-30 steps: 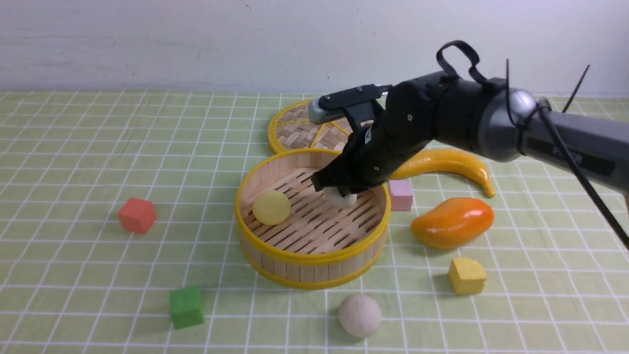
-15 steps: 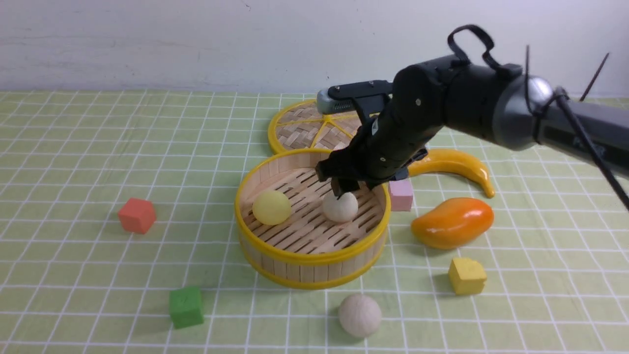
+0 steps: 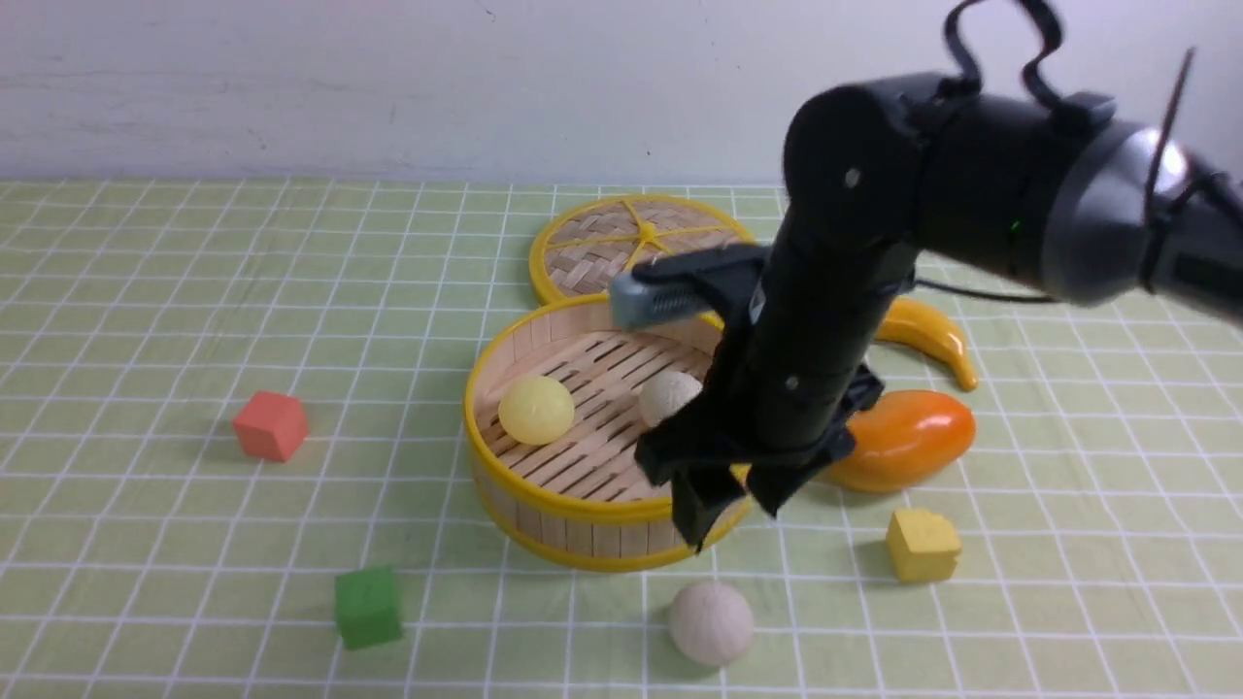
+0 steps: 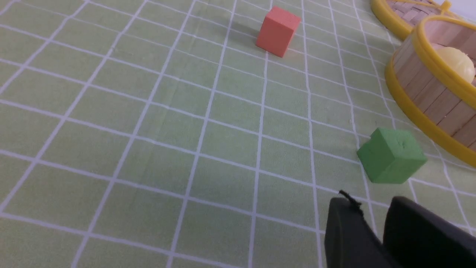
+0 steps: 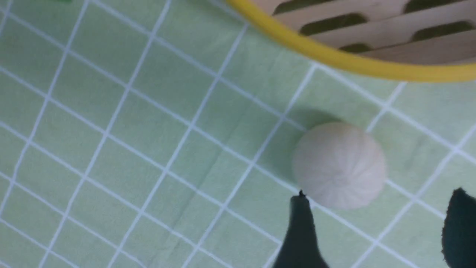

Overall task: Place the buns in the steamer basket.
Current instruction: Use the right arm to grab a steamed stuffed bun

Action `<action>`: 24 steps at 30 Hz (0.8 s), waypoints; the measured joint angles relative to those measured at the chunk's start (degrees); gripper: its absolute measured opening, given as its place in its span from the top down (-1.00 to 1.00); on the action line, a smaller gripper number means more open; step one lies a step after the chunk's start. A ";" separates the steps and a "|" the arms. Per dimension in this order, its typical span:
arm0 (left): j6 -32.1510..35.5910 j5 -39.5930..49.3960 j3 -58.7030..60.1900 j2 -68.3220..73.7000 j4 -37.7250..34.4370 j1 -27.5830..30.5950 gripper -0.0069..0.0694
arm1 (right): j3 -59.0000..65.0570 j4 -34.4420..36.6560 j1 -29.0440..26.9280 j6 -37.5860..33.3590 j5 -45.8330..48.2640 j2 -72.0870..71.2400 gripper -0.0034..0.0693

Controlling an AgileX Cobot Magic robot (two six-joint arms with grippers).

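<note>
The steamer basket [image 3: 583, 529] stands mid-table with two buns in it, a pale yellow one [image 3: 536, 409] and an off-white pleated one [image 3: 668, 395]. A third, off-white bun [image 3: 711, 622] lies on the cloth just in front of the basket. My right gripper [image 3: 735, 515] hangs open over the basket's front rim, pointing down, a little above and behind that bun. The right wrist view shows the bun [image 5: 339, 164] just ahead of the spread, empty right gripper [image 5: 380, 201]. My left gripper [image 4: 373, 203] stands slightly open and empty near the green cube [image 4: 390, 156].
The flat woven lid [image 3: 602, 248] lies behind the basket. A banana [image 3: 923, 335], an orange mango [image 3: 908, 437] and a yellow cube [image 3: 923, 544] sit to the right. A green cube [image 3: 368, 606] and a red cube [image 3: 271, 424] sit to the left.
My right gripper opened and left the off-white bun in the basket. It then rose and swung toward the front, over the basket's near rim.
</note>
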 joint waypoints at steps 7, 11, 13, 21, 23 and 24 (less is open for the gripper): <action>0.00 0.00 0.00 0.00 0.00 0.00 0.41 | 4.84 -2.09 2.11 -0.08 -5.79 1.50 -0.42; 0.00 0.00 0.00 0.00 0.00 0.00 0.41 | 4.89 -2.66 2.11 -0.08 -6.26 3.08 -0.42; 0.00 0.00 0.00 0.00 0.00 0.00 0.41 | 4.92 -2.66 2.11 -0.08 -6.68 4.34 -0.39; 0.00 0.00 0.00 0.00 0.00 0.00 0.41 | 4.92 -3.26 2.11 -0.08 -7.10 6.37 0.29; 0.00 0.00 0.00 0.00 0.00 0.00 0.41 | 4.92 -3.26 2.11 -0.08 -7.04 6.37 0.52; 0.00 0.00 0.00 0.00 0.00 0.00 0.41 | 4.92 -3.26 2.11 -0.08 -6.89 6.37 0.69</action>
